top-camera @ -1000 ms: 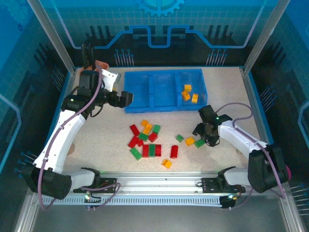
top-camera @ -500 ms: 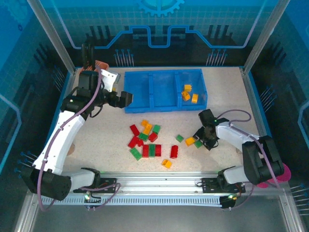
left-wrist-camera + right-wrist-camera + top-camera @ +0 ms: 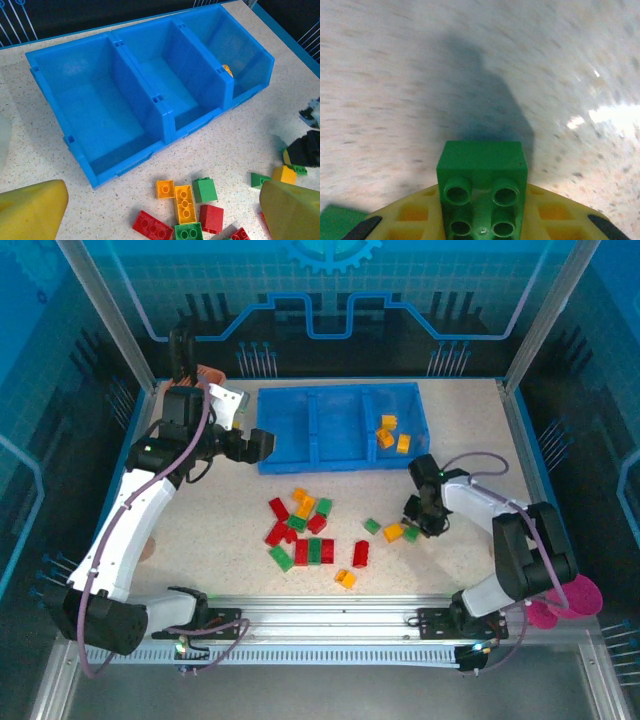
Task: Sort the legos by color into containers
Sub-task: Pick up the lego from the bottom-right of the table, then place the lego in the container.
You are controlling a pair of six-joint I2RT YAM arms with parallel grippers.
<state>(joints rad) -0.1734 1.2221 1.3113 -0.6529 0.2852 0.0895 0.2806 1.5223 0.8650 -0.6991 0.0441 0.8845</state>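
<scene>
1. The right gripper (image 3: 422,518) is closed on a green brick (image 3: 482,187). The brick is pinched between the yellow fingers (image 3: 410,216), with its studs turned toward the wrist camera.
2. The speckled table (image 3: 395,75) is seen blurred beyond the held brick, and a dark shadow is cast on it. Whether the brick is touching the surface cannot be told.
3. In the overhead view, an orange brick (image 3: 393,532) and a second green brick (image 3: 411,535) are found just beside this gripper on its left.
4. The left gripper (image 3: 262,443) is spread wide, and nothing is held between its yellow fingers (image 3: 32,210). It is poised over the table at the left end of the tray, close to the front corner.
5. The blue tray (image 3: 340,462) is set toward the far side of the table and is divided into three compartments side by side. Several orange-yellow bricks (image 3: 390,433) are gathered in the right compartment (image 3: 412,408).
6. A loose pile of bricks (image 3: 305,530) in red, green and orange is scattered on the table in front of the tray, apart from it and between the two arms. A single orange brick (image 3: 345,578) is laid nearer the arm bases.
7. A pink cup (image 3: 575,595) is seen at the right edge, beside the right arm.
</scene>
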